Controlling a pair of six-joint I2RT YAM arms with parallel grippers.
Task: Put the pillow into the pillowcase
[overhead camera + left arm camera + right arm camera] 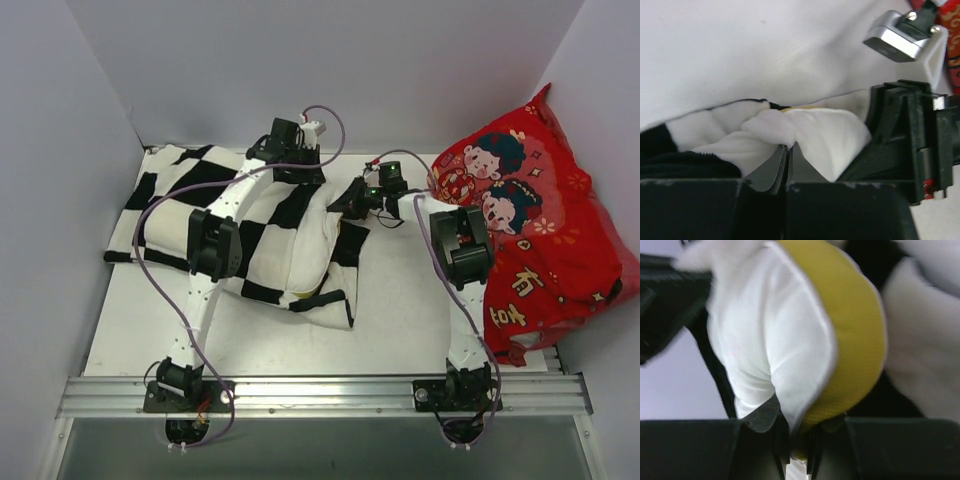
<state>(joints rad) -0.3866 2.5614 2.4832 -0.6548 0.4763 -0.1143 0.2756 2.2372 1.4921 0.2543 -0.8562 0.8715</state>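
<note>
The pillow lies partly inside the pillowcase near the middle of the table. Its cream body bulges from the case's right-hand opening, and a strip of its yellow edge band shows at the near corner. The checkerboard case spreads to the left and far side, with most of its length filled by the pillow.

The right gripper has its fingers pressed together on the pillow's exposed end, with cream cloth and the yellow band bunched between them. The left gripper is also pinched tight, on a fold of white cloth at the opening with black fabric just beside it. This looks like the pillowcase's rim, though the wrist view does not clearly separate case from pillow there. The two grippers are close together at the far right of the case. A large red cartoon-printed cushion leans against the right wall, well apart from the work.

The step in hand appears to be feeding the pillow deeper, and the task looks more than half done. To do it well, the left arm should keep the rim lifted and drawn toward the right, so the mouth stays open. The right arm should drive the pillow's end leftward along the case's length. A low, level push would keep the soft filling from folding on itself. The pinch should be released only once the band has passed inside the rim, or the pillow may spring back out.
</note>
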